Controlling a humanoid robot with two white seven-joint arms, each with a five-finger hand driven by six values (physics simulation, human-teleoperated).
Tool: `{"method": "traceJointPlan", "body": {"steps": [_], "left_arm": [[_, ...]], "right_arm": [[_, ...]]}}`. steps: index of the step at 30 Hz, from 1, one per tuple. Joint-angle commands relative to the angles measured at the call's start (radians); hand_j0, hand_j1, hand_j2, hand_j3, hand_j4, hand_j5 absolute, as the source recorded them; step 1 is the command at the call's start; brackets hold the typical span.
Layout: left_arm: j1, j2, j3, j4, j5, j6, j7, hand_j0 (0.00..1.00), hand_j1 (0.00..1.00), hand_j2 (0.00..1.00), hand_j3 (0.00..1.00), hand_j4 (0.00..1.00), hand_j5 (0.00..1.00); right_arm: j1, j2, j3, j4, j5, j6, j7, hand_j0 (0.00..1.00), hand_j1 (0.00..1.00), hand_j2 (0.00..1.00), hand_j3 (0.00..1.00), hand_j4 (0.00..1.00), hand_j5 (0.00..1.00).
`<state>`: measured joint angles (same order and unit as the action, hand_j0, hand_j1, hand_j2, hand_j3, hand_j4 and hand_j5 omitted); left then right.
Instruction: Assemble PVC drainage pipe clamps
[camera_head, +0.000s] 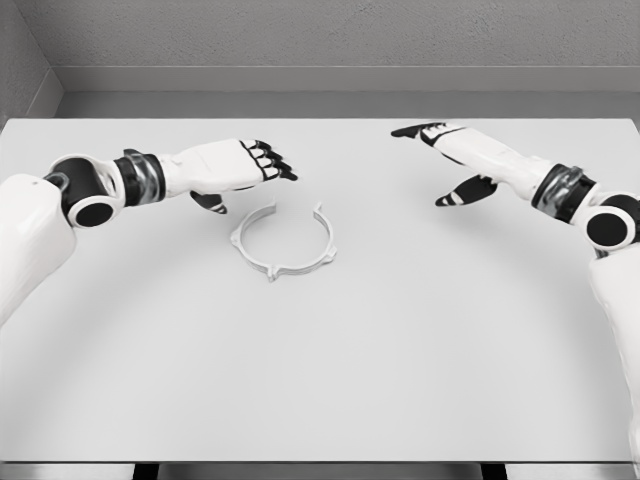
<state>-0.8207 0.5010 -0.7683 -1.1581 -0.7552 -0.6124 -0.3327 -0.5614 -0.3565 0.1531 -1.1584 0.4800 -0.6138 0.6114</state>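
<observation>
Our left hand (235, 166), fingers loosely extended and empty, hovers just behind the pipe clamp (284, 241) on the table (420, 360); our right hand (455, 160), also empty, fingers extended, is well apart.

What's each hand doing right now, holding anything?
Left hand: open, holding nothing, hovering just above and left of the pipe clamp.
Right hand: open, empty, well right of the clamp.

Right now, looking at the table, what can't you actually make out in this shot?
- Head view: whether the clamp ring is one piece or two, since it is white on the white table with little contrast.
- Head view: the left hand hides its own palm.
- Head view: whether the right hand touches the table.
</observation>
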Motion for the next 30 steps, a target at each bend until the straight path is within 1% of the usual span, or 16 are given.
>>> {"method": "traceJointPlan", "body": {"steps": [1, 4, 5, 7, 10, 13, 15, 16, 23, 24, 25, 26, 27, 28, 29, 30], "left_arm": [[0.0, 0.005, -0.002, 0.0, 0.005, 0.002, 0.0, 1.0, 1.0, 1.0, 1.0, 1.0, 1.0], [0.002, 0.004, -0.003, 0.0, 0.005, 0.002, 0.0, 1.0, 1.0, 1.0, 1.0, 1.0, 1.0], [0.002, 0.004, -0.003, 0.0, 0.005, 0.002, 0.0, 1.0, 1.0, 1.0, 1.0, 1.0, 1.0], [0.003, 0.001, -0.003, 0.0, 0.004, 0.002, 0.0, 1.0, 1.0, 1.0, 1.0, 1.0, 1.0], [0.005, -0.002, -0.005, 0.0, -0.001, 0.002, 0.0, 1.0, 1.0, 1.0, 1.0, 1.0, 1.0], [0.005, -0.002, -0.005, 0.0, -0.001, 0.002, 0.0, 1.0, 1.0, 1.0, 1.0, 1.0, 1.0], [0.005, -0.002, -0.005, 0.0, -0.001, 0.002, 0.0, 1.0, 1.0, 1.0, 1.0, 1.0, 1.0], [0.005, -0.004, -0.005, 0.0, -0.003, 0.002, 0.0, 1.0, 1.0, 1.0, 1.0, 1.0, 1.0], [0.0, 0.007, 0.0, 0.0, -0.003, 0.002, 0.001, 1.0, 1.0, 1.0, 1.0, 1.0, 1.0], [0.0, 0.01, 0.004, 0.0, -0.003, 0.002, 0.001, 1.0, 1.0, 1.0, 1.0, 1.0, 1.0], [-0.005, 0.027, 0.012, 0.0, -0.001, 0.002, 0.001, 1.0, 1.0, 1.0, 1.0, 1.0, 1.0], [-0.008, 0.068, 0.027, -0.006, 0.002, 0.002, 0.001, 1.0, 1.0, 1.0, 1.0, 1.0, 1.0], [-0.006, 0.099, 0.064, -0.006, 0.007, 0.002, 0.003, 1.0, 1.0, 1.0, 1.0, 1.0, 1.0], [-0.002, 0.155, 0.115, -0.008, 0.014, 0.002, 0.003, 1.0, 1.0, 1.0, 1.0, 1.0, 1.0], [0.006, 0.185, 0.158, -0.009, 0.039, 0.002, 0.001, 1.0, 1.0, 1.0, 1.0, 1.0, 1.0], [0.008, 0.226, 0.175, -0.008, 0.108, 0.002, -0.006, 1.0, 1.0, 1.0, 1.0, 1.0, 1.0]], "right_arm": [[0.0, 0.002, 0.006, 0.0, -0.008, 0.003, -0.001, 1.0, 1.0, 1.0, 1.0, 1.0, 1.0], [0.0, 0.005, 0.014, 0.0, -0.008, 0.003, -0.001, 1.0, 1.0, 1.0, 1.0, 1.0, 1.0], [-0.003, 0.014, 0.026, 0.0, -0.006, 0.003, -0.001, 1.0, 1.0, 1.0, 1.0, 1.0, 1.0], [-0.005, 0.053, 0.051, 0.006, 0.002, 0.003, -0.001, 1.0, 1.0, 1.0, 1.0, 1.0, 1.0], [-0.006, 0.082, 0.066, 0.014, 0.006, 0.003, -0.001, 1.0, 1.0, 1.0, 1.0, 1.0, 1.0], [-0.043, 0.114, 0.095, 0.112, 0.011, 0.003, -0.001, 1.0, 1.0, 1.0, 1.0, 1.0, 1.0], [-0.046, 0.123, 0.095, 0.12, 0.014, 0.003, -0.001, 1.0, 1.0, 1.0, 1.0, 1.0, 1.0], [-0.051, 0.137, 0.095, 0.134, 0.038, 0.003, -0.001, 1.0, 1.0, 1.0, 1.0, 1.0, 1.0], [-0.069, 0.126, 0.086, 0.135, 0.034, 0.003, -0.001, 1.0, 1.0, 1.0, 1.0, 1.0, 1.0], [-0.074, 0.125, 0.085, 0.146, 0.034, 0.003, -0.001, 1.0, 1.0, 1.0, 1.0, 1.0, 1.0], [-0.074, 0.125, 0.082, 0.147, 0.035, 0.003, -0.001, 1.0, 1.0, 1.0, 1.0, 1.0, 1.0], [-0.072, 0.125, 0.082, 0.149, 0.039, 0.003, -0.001, 1.0, 1.0, 1.0, 1.0, 1.0, 1.0], [-0.071, 0.125, 0.082, 0.158, 0.04, 0.003, -0.001, 1.0, 1.0, 1.0, 1.0, 1.0, 1.0], [-0.068, 0.129, 0.085, 0.163, 0.042, 0.003, -0.001, 1.0, 1.0, 1.0, 1.0, 1.0, 1.0], [-0.064, 0.137, 0.086, 0.163, 0.042, 0.003, -0.001, 1.0, 1.0, 1.0, 1.0, 1.0, 1.0], [-0.064, 0.14, 0.088, 0.163, 0.042, 0.003, -0.001, 1.0, 1.0, 1.0, 1.0, 1.0, 1.0]]}}
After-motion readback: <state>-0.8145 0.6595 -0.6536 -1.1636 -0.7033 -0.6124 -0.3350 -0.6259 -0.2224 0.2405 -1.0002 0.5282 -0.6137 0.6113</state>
